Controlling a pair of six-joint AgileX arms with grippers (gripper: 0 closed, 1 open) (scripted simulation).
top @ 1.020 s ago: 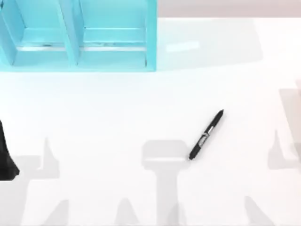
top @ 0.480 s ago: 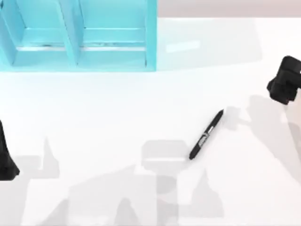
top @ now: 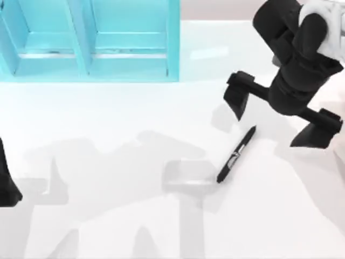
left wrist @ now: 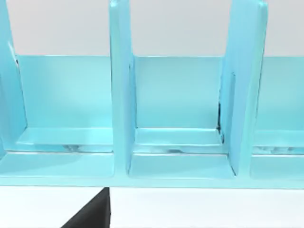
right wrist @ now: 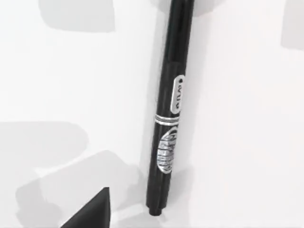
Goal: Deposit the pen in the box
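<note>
Right gripper hovering w/ fingers spread wide above black pen, lying flat on desk right of centre, prob lining up a grab; turquoise box at far-left corner, left gripper parked at left edge, can't tell its state.

Rendered simulation bench, not a real room: plain white table with flat hard-edged shadows, a uniformly cyan compartmented box at its far left, pale featureless backdrop behind, no furnishings.
</note>
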